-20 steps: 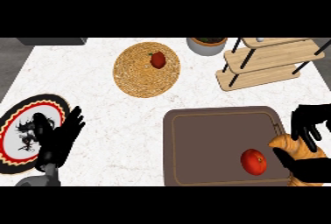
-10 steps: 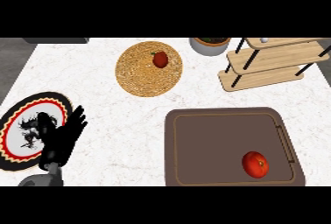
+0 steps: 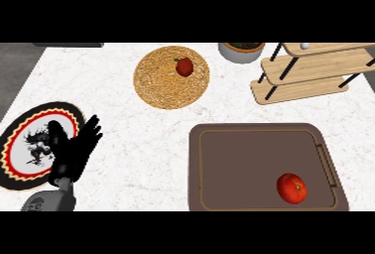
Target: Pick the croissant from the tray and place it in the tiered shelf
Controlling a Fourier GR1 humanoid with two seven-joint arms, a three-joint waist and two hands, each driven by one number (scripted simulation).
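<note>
No croissant can be seen anywhere in the head view, so its look and its place cannot be told. One brown tray (image 3: 219, 149) lies on the white marbled counter (image 3: 132, 134), well to the right of the fingers (image 3: 89, 133), and one red tomato (image 3: 291, 188) is held in its lower right part. One round woven mat (image 3: 171, 77) is seen above and to the right of the fingertips, with one small red fruit (image 3: 184, 66) on it. One tiered shelf (image 3: 311, 74) of pale wood with black posts stands far to the upper right; a small pale thing on its top board is too small to be made out. One grey bowl (image 3: 240, 51) is set just left of the shelf. One plate (image 3: 29, 144) with a black, red and cream rim lies partly under the left hand (image 3: 73, 151), whose fingers are straight and released, grasping nothing. The right hand is not shown.
</note>
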